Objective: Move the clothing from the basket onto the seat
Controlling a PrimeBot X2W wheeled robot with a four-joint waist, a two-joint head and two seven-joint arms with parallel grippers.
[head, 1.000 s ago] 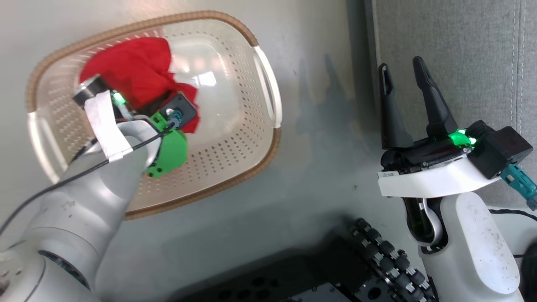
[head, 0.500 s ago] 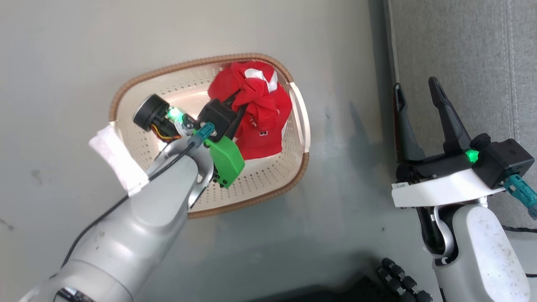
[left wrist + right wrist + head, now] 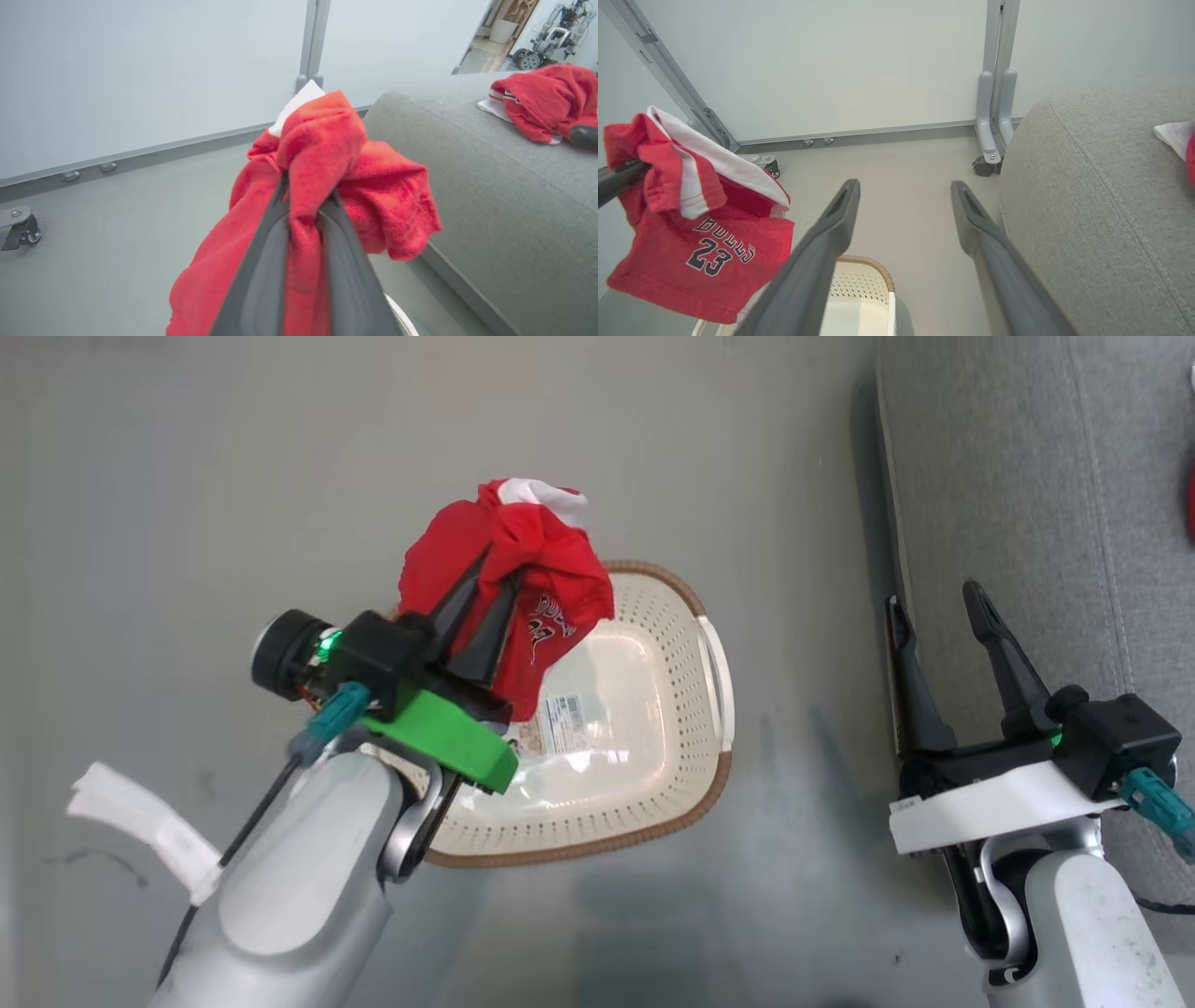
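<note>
We hold the clothing (image 3: 551, 560) clamped in our left gripper (image 3: 499, 569), hanging above the far left rim of the basket (image 3: 714, 784). The seat (image 3: 1027, 476) lies well to the right, beyond the basket. Our right gripper (image 3: 935, 595), jaws apart and empty, hovers at the seat's left edge.

Head cam top-down over basket (image 3: 677, 737), L/R wrist cams low, facing wall (image 3: 854, 60), both share seat (image 3: 1087, 210) edge
</note>
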